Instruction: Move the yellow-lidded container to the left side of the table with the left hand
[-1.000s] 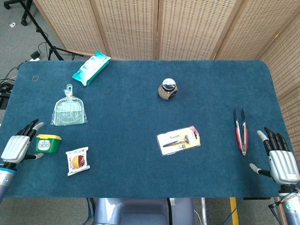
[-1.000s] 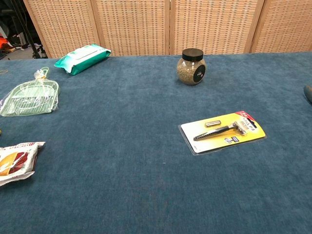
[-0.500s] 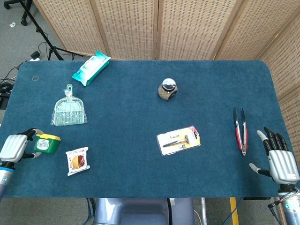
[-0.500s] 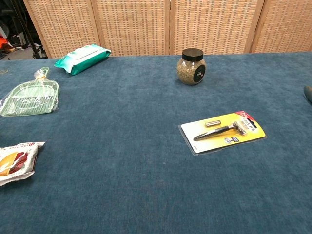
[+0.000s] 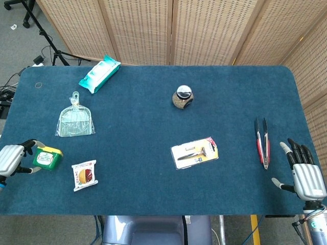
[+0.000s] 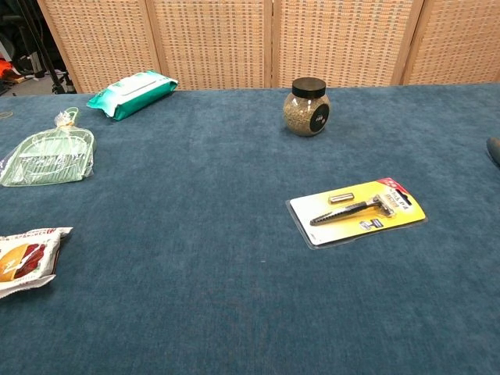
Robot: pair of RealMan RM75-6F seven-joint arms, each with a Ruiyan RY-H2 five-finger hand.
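The small green container with a yellow lid [image 5: 47,157] is held up off the table near its front left edge in the head view, slightly tilted. My left hand [image 5: 12,159] is at its left side with fingers curled around it, holding it. The chest view shows neither the container nor the left hand. My right hand [image 5: 305,175] hovers at the front right corner of the table, fingers spread and holding nothing.
A snack packet [image 5: 84,174] lies just right of the container. A bagged green dustpan [image 5: 75,120] and a wipes pack [image 5: 99,73] lie further back on the left. A jar [image 5: 182,97], a razor pack [image 5: 194,152] and red tongs [image 5: 262,142] are mid-table and right.
My left hand has drawn the container leftward toward the table edge, away from the snack packet. The right hand has stayed put.
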